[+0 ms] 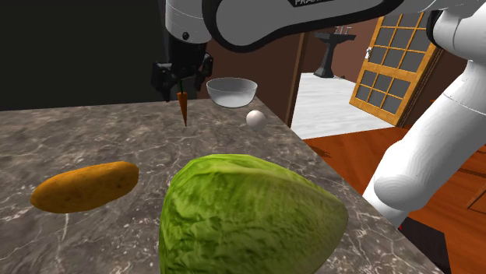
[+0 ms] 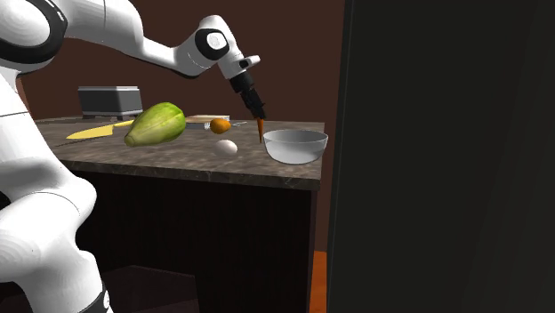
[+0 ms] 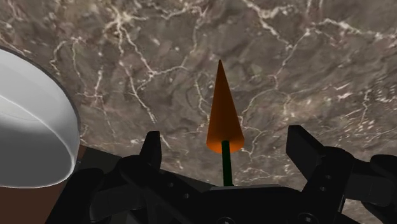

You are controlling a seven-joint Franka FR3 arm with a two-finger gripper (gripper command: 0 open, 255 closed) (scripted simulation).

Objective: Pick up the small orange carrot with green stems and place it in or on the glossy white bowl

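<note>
A small orange carrot (image 1: pixel 183 104) stands tip down on the marble counter, its thin green stem up. My gripper (image 1: pixel 181 81) is open around the stem from above. In the wrist view the carrot (image 3: pixel 224 118) points away from the gripper (image 3: pixel 226 145), and its stem runs back between the black fingers (image 3: pixel 151 147). The glossy white bowl (image 1: pixel 231 91) stands on the counter just to the shoulder view's right of the carrot. In the second exterior view the carrot (image 2: pixel 261 130) stands just left of the bowl (image 2: pixel 296 145), level with its rim. The bowl's rim (image 3: pixel 38 121) lies beside the gripper.
A white egg (image 1: pixel 255 117) lies near the bowl. A big green lettuce (image 1: pixel 249 218) and an orange-brown oblong vegetable (image 1: pixel 84 187) lie nearer the stand. The counter edge (image 1: pixel 327 167) drops to a wooden floor. A grey box (image 2: pixel 109 100) stands at the far end.
</note>
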